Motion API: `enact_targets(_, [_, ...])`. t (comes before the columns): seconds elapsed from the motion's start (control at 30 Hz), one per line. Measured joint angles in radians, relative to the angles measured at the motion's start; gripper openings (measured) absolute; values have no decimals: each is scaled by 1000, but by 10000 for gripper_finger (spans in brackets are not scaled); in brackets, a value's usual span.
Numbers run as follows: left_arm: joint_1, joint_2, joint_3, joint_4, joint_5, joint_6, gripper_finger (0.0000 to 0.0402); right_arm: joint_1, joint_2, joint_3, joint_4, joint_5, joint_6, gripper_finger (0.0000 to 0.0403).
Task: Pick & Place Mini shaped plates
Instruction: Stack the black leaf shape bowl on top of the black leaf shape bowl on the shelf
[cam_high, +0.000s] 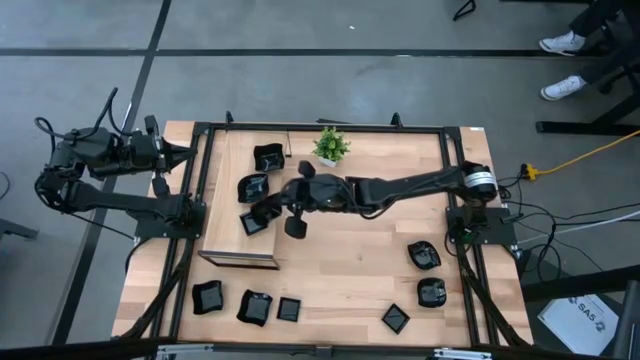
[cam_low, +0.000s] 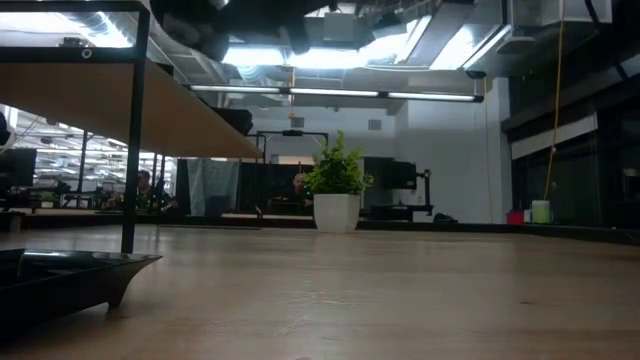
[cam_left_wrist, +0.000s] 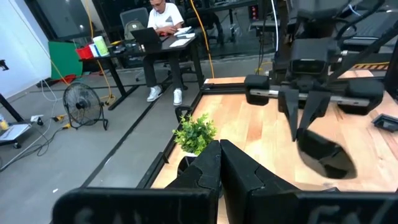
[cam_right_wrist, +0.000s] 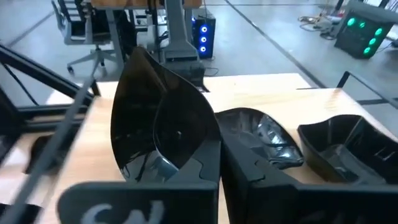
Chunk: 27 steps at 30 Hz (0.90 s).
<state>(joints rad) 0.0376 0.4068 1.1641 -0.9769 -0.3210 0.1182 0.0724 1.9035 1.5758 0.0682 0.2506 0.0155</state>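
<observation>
My right gripper (cam_high: 265, 208) reaches over the raised wooden platform (cam_high: 225, 245) at the table's left and is shut on a glossy black mini plate (cam_right_wrist: 161, 118). The left wrist view shows that plate (cam_left_wrist: 323, 155) below the fingers, above the wood. Two more black plates (cam_right_wrist: 261, 137) (cam_right_wrist: 342, 146) lie on the platform on the far side of it. Several others rest on the table near its front edge (cam_high: 255, 307) and at the right (cam_high: 424, 255). My left gripper (cam_left_wrist: 219, 162) is shut with nothing in it, parked off the table's left edge (cam_high: 188, 155). My right gripper pinches the plate's rim (cam_right_wrist: 208, 152) between its two fingers. The fingers come almost level from the table's right. The plate stands on edge on the near side of the fingers, its hollow face toward the wrist camera, and looks clear of the platform.
A small green potted plant (cam_high: 330, 145) stands at the far edge, just beyond my right arm. A black frame (cam_high: 200, 200) runs round the table. One plate (cam_low: 70, 275) lies close to the low camera. A person sits at a desk (cam_left_wrist: 165, 18) beyond the table.
</observation>
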Motion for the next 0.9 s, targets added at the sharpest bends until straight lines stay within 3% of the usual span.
enact_targets(0.43, [0,0,0,0,0,0,4,-84,3,-1,43,-134,-456,3])
enact_targets(0.63, [0,0,0,0,0,0,4,-135,6,-1,164,-189,-478,4])
enact_targets(0.73, [0,0,0,0,0,0,4,-159,6,-1,159,-265,-494,4])
enact_targets(0.9, [0,0,0,0,0,0,4,-166,38,-1,181,-292,-475,4])
